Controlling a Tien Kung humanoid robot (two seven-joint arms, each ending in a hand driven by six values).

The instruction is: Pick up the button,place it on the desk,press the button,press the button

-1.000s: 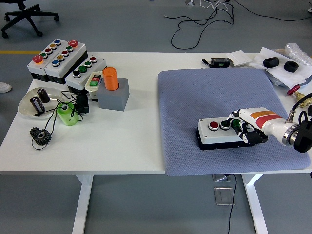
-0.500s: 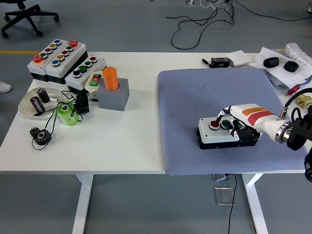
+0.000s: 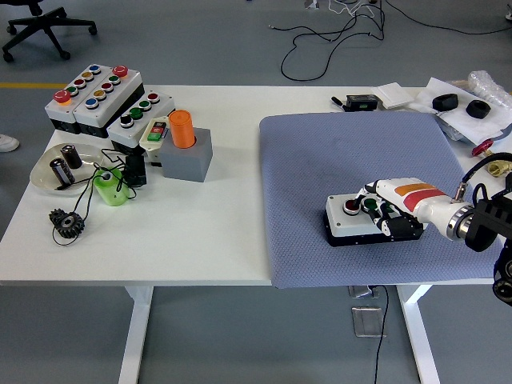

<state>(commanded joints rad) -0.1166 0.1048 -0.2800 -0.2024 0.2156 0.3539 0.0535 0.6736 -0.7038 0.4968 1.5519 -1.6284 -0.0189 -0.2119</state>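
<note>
Right now my white right hand point(image 3: 390, 210) lies with fingers curled down on the white control box point(image 3: 360, 221), which sits on the grey quilted mat point(image 3: 336, 152). Its long axis runs left-right, and the red button point(image 3: 351, 206) lies just left of my fingertips point(image 3: 373, 206); I judge that's the next press.

At the table's far left stand two grey-and-white control boxes point(image 3: 88, 96) with coloured buttons, and a third box point(image 3: 138, 116) just beside them. An orange cylinder point(image 3: 182, 128) stands upright on a grey block point(image 3: 189, 156). Nearer lie a bowl point(image 3: 44, 180) holding dark cylinders, a green cup point(image 3: 109, 186) and a black gear point(image 3: 66, 222). An office chair point(image 3: 40, 28) stands on the floor beyond.
</note>
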